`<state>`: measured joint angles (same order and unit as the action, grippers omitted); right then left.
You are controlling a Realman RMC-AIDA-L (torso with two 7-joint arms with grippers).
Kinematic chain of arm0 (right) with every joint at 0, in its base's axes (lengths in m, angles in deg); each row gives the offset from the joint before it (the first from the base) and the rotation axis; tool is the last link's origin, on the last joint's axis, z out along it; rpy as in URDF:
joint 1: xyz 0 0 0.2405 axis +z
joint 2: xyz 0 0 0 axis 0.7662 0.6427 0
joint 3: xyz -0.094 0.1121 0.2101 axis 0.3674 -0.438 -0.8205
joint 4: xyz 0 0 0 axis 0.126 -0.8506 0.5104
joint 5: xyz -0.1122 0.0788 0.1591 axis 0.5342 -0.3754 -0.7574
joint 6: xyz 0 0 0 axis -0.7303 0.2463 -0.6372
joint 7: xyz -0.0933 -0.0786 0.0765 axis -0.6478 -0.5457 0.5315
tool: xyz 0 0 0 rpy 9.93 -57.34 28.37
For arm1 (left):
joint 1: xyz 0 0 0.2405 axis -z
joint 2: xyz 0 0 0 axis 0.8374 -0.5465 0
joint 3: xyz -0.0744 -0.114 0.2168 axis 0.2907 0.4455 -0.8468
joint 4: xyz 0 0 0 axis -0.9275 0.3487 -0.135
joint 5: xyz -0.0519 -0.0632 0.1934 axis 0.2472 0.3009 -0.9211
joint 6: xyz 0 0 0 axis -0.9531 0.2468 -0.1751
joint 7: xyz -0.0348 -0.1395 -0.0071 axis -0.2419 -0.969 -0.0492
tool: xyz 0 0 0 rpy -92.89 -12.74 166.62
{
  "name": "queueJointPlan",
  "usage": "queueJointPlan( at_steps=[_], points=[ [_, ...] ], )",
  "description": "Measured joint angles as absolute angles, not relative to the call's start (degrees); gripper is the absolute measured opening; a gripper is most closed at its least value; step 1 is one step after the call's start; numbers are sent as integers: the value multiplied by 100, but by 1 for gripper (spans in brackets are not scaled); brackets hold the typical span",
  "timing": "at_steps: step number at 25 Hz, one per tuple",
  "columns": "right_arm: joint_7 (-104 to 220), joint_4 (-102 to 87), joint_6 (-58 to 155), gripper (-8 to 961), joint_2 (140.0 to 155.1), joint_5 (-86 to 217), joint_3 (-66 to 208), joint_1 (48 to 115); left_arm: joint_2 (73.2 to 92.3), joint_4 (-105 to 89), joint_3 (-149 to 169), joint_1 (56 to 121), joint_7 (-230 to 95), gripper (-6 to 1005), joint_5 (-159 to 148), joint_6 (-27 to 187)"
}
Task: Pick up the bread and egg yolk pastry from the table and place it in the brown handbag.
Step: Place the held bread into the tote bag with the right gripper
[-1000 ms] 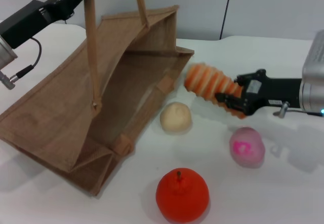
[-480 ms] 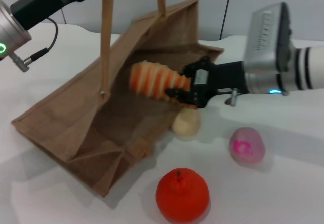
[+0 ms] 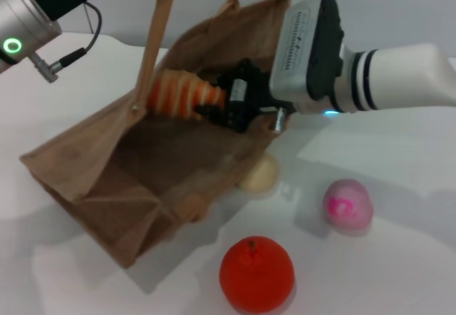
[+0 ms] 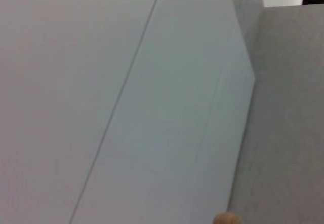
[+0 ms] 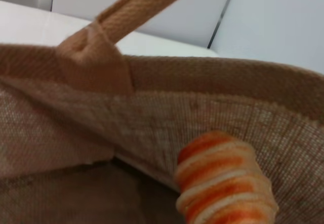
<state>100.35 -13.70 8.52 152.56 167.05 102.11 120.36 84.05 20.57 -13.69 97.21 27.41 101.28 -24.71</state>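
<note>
The brown handbag (image 3: 107, 158) lies tilted on the table with its mouth held open. My left arm, at the upper left, pulls its handles (image 3: 158, 37) upward; its gripper is out of frame. My right gripper (image 3: 214, 105) is shut on the bread (image 3: 178, 94), an orange-and-cream striped loaf, and holds it inside the bag's mouth. In the right wrist view the bread (image 5: 228, 183) sits against the bag's inner wall (image 5: 152, 127). The egg yolk pastry (image 3: 260, 175), a pale cream ball, rests on the table beside the bag, below my right gripper.
A pink ball with a magenta mark (image 3: 348, 205) lies at the right. A red-orange fruit (image 3: 256, 274) sits near the front edge. The table (image 3: 399, 258) is white. The left wrist view shows only a grey wall.
My right gripper has carried the bread leftward from above the table into the bag's mouth. The left arm has lifted the handles higher, raising the bag's opening.
</note>
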Motion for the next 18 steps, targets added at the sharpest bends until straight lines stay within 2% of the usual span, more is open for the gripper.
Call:
queueJointPlan(
  at_steps=[5,9,13,18],
  points=[
    [8320,-1916,1055,326,15251,16738,9209,12063,8405,2043,-1369,9780,2639,122,10128,-2591],
    [6861,-2460,2005,301,15239,16749,8120,12026,8405,2045,-1368,9782,2586,122,10205,-2735],
    [5559,-2762,2264,298,15218,16765,7453,11777,8404,2047,-1362,9712,2583,122,10423,-2993],
    [4398,-3008,2174,389,15192,16774,6701,11371,8374,2049,-1352,9534,2581,122,10641,-3045]
  ],
)
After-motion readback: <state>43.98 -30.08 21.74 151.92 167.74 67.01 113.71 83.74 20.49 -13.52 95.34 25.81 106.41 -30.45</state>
